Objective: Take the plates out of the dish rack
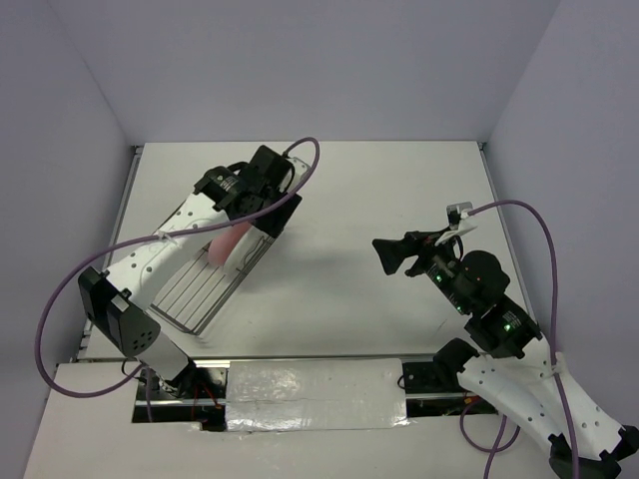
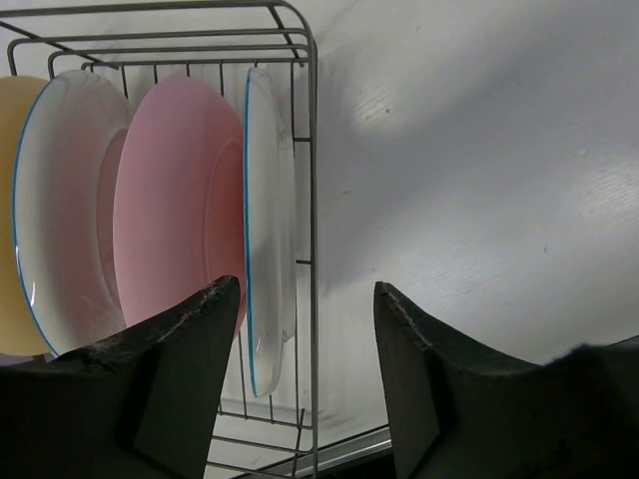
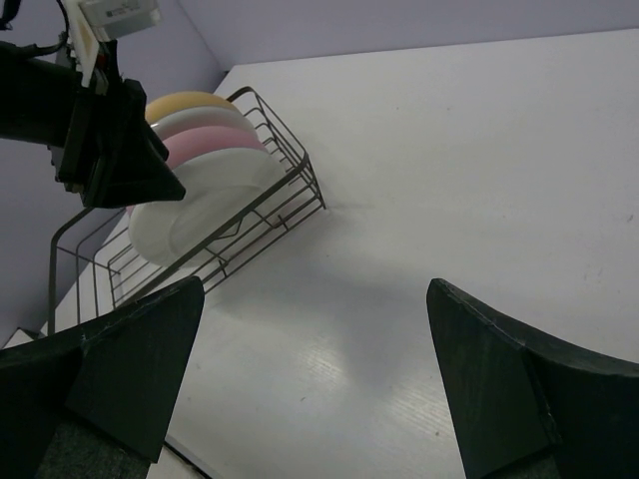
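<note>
Four plates (image 3: 215, 140) stand on edge in the dish rack (image 1: 200, 289), which sits on the left side of the white worktop (image 1: 349, 190). The left wrist view shows them in close order: a tan-yellow plate (image 2: 8, 200) at the frame's edge, a blue-rimmed white plate (image 2: 60, 200), a pink plate (image 2: 180, 200) and, nearest the rack's end wall, a second blue-rimmed white plate (image 2: 272, 200). From above, the left arm (image 1: 160, 254) hides most of this. Only part of the pink plate and part of the white plate next to it show beneath the arm, along with the bare bars of the rack's near half. The left hand (image 2: 307, 289) hangs over the end of the row with its jaws apart. The rim of the second blue-rimmed white plate sits in the gap, one jaw just beside it and the other clear of it, so nothing is gripped. The right wrist view catches that hand from the side, above the plates. The right hand (image 1: 394, 254) hovers wide open over bare worktop, well apart from the rack.
</note>
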You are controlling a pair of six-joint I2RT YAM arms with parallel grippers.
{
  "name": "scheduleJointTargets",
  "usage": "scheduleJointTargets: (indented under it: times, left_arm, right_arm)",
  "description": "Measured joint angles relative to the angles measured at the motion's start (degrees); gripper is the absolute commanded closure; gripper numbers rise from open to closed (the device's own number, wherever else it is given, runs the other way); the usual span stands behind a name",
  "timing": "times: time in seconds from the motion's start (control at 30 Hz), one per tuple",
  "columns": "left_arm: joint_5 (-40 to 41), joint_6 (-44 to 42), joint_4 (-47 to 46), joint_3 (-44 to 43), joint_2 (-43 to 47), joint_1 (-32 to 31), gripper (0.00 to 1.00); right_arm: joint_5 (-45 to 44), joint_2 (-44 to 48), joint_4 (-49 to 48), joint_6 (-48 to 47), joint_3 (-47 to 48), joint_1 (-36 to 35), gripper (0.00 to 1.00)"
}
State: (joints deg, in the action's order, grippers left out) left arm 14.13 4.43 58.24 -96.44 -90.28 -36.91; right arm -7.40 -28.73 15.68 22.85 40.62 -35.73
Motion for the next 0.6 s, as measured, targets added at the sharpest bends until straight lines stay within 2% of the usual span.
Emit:
scheduleJointTargets:
  times: [0.3,0.6]
  left_arm:
    - [1.5,-0.2,0.5,4.2,-0.3,2.0,0.31]
    - [1.4,-1.1,0.2,6.3,-0.3,4.8,0.38]
  right_arm:
    - [0.6,0.0,0.0,0.0,0.0,0.0,0.00]
    - [0.8,-0.4,-0.1,-0.2,0.0,0.0,0.00]
